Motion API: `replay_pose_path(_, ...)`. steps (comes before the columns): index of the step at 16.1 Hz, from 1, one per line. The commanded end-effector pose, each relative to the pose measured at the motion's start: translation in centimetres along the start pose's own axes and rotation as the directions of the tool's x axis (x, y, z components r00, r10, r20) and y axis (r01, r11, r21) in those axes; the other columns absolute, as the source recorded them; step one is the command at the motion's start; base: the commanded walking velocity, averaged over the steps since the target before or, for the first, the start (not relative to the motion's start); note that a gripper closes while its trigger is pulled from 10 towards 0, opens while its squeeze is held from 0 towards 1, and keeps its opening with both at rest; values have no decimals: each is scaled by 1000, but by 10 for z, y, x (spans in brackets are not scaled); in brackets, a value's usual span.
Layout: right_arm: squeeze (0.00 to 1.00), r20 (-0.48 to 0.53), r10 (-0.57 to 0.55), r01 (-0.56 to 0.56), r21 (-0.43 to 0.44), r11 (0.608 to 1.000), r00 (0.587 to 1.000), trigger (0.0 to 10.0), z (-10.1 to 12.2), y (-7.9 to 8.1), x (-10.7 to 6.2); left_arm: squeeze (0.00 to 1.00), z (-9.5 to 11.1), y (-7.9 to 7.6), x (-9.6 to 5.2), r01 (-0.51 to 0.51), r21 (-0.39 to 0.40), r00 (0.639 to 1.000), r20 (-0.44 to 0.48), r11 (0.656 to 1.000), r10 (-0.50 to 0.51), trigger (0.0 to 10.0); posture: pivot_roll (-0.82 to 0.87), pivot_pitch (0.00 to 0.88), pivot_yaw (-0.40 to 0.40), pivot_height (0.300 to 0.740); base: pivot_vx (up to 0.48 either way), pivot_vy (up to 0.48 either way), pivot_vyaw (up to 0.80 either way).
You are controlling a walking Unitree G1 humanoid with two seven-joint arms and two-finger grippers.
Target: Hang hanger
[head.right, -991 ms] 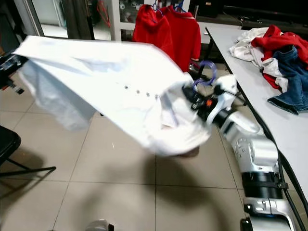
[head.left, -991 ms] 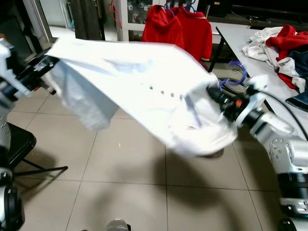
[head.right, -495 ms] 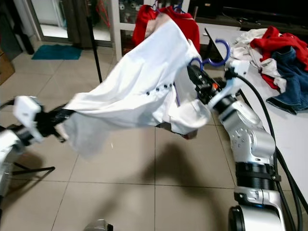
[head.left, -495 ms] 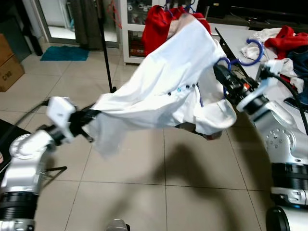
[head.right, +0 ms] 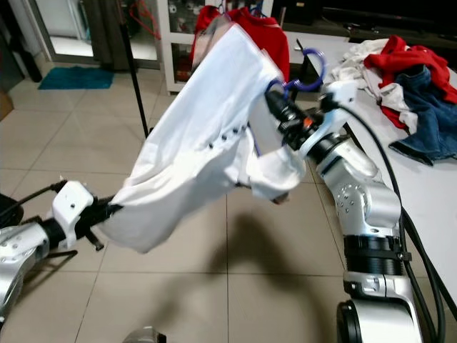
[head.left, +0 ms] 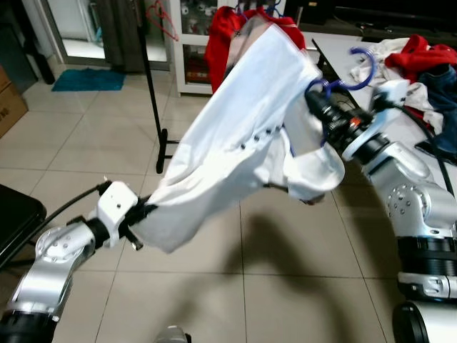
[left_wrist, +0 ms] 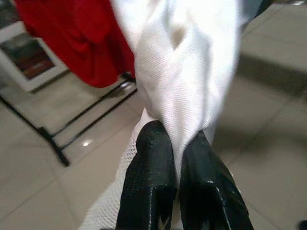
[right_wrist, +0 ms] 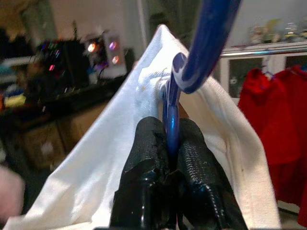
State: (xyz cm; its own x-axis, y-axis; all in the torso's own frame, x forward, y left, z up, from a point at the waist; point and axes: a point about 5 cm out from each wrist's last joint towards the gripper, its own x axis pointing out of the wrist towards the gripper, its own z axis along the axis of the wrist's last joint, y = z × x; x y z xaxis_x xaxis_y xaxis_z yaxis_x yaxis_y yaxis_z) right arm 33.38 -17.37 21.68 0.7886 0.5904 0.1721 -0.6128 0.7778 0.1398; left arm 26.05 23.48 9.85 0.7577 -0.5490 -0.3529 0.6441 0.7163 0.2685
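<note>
Pinching between right jaws: blue hanger [right_wrist: 169,112].

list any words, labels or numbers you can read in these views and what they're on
None can be read.
The white shirt, the blue hanger and the red shirts on the rack show no print or label.
The clothes pile on the table shows no lettering.
The shelf items behind the rack are too small and blurred to read.

The white shirt [head.left: 243,143] spans diagonally between both grippers above the tiled floor [head.left: 214,286]. The right gripper [head.left: 318,107] grips the blue hanger [head.left: 360,68]; the left gripper [head.left: 146,214] clamps the shirt's lower corner. Red shirts [head.left: 228,28] hang behind.
</note>
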Motion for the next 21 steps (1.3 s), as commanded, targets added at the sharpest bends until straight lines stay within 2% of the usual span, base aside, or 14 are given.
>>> replay_pose_path(1, 0, -5, 22, -23, -59, 998, 1000, 10000, 5, 3, -1, 1000, 8, 1, -2, 14, -1, 999, 33, 1000, -14, 10000, 36, 0, -50, 740, 0, 0, 0)
replay_pose_path(4, 0, -103, 33, -48, -137, 989, 994, 10000, -3, 5, -3, 1000, 11, 7, -10, 6, 45, 1000, 11, 999, -6, 10000, 40, 0, -58, 740, 0, 0, 0)
replay_pose_path(5, 0, -199, 32, -75, -212, 974, 979, 10000, -11, 5, -4, 1000, 23, 13, -16, 25, 48, 998, 53, 999, -28, 10000, 45, 0, -64, 740, 0, 0, 0)
replay_pose_path(6, 0, -254, 22, -86, -245, 966, 967, 10000, -15, 4, -5, 1000, 31, 15, -18, 39, 48, 996, 80, 998, -43, 10000, 45, 0, -64, 740, 0, 0, 0)
replay_pose_path(7, 0, -332, -1, -108, -310, 945, 943, 10000, -23, 2, -6, 1000, 49, 19, -21, 83, 43, 987, 136, 996, -88, 10000, 49, 0, -68, 740, 0, 0, 0)
replay_pose_path(9, 0, -368, 7, -137, -330, 934, 930, 10000, -28, 4, -3, 1000, 80, 24, -19, 143, 63, 964, 217, 988, -153, 10000, 55, 0, -72, 740, 0, 0, 0)
replay_pose_path(10, 0, -380, 21, -158, -333, 930, 925, 10000, -30, 6, -2, 835, 101, 29, -14, 144, 116, 948, 268, 983, -170, 10000, 58, 0, -73, 740, 0, 0, 0)
replay_pose_path(11, 0, -386, 44, -180, -325, 928, 921, 10000, -31, 9, -1, 0, 113, 34, -11, 138, 155, 940, 290, 978, -179, 10000, 58, 0, -71, 740, 0, 0, 0)
replay_pose_path(13, 0, -418, 139, -285, -311, 907, 898, 10000, -31, 16, -5, 0, 130, 44, -9, 146, 237, 934, 287, 960, -213, 10000, 58, 0, -67, 740, 0, 0, 0)
replay_pose_path(15, 0, -455, 227, -384, -290, 876, 861, 10000, -32, 22, -13, 0, 146, 53, -10, 166, 277, 922, 298, 946, -249, 10000, 60, 0, -65, 740, 0, 0, 0)
replay_pose_path(17, 0, -458, 259, -417, -285, 863, 850, 10000, -31, 24, -15, 0, 149, 62, -7, 195, 322, 926, 250, 927, -281, 10000, 67, 0, -55, 740, 0, 0, 0)
replay_pose_path(19, 0, -432, 310, -447, -262, 856, 847, 10000, -28, 30, -16, 0, 146, 67, -3, 194, 299, 927, 255, 934, -274, 10000, 64, 0, -38, 740, 0, 0, 0)
replay_pose_path(20, 0, -418, 322, -448, -247, 860, 849, 10000, -27, 33, -18, 0, 141, 70, 1, 158, 248, 936, 270, 956, -225, 10000, 59, 0, -30, 740, 0, 0, 0)
replay_pose_path(21, 0, -419, 265, -388, -244, 889, 869, 10000, -32, 30, -22, 0, 131, 70, 8, 86, 198, 950, 278, 976, -140, 10000, 54, 0, -23, 740, 0, 0, 0)
